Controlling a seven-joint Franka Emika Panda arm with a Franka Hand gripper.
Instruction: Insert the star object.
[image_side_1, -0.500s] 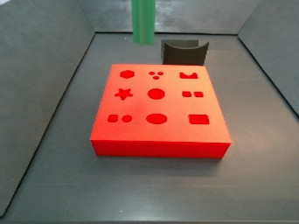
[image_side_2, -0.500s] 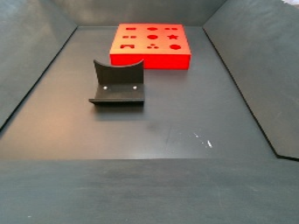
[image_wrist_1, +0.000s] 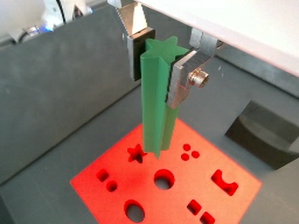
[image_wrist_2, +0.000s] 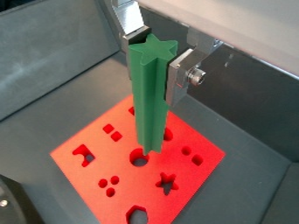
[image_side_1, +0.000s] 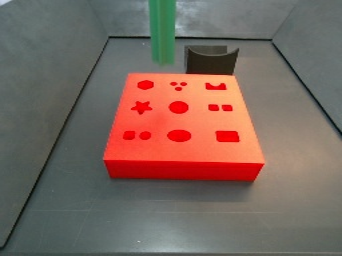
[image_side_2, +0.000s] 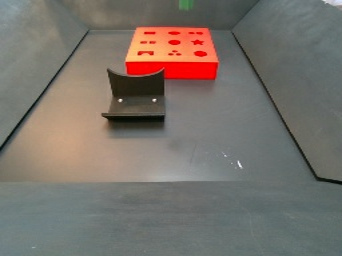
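Note:
The star object (image_wrist_1: 158, 96) is a long green rod with a star-shaped end face. It hangs upright in my gripper (image_wrist_1: 158, 66), which is shut on its upper end, with a silver finger (image_wrist_1: 181, 80) on each side. Both wrist views show this; the gripper (image_wrist_2: 146, 61) holds the rod (image_wrist_2: 147, 101) above the red block (image_wrist_2: 193, 175). The block's star hole (image_wrist_1: 138, 155) lies open below, also in a wrist view (image_wrist_2: 167, 183). In a side view the rod (image_side_1: 162, 28) hangs over the far edge of the red block (image_side_1: 183, 150), away from the star hole (image_side_1: 140, 107). The gripper itself is out of frame in both side views.
The dark fixture (image_side_1: 210, 58) stands behind the red block, and in front of it in a side view (image_side_2: 134, 95). The red block (image_side_2: 174, 50) sits near the bin's far end. Grey sloping walls surround the floor.
The green rod has come down slightly in a side view, and its lower tip now just shows at the top edge of a side view.

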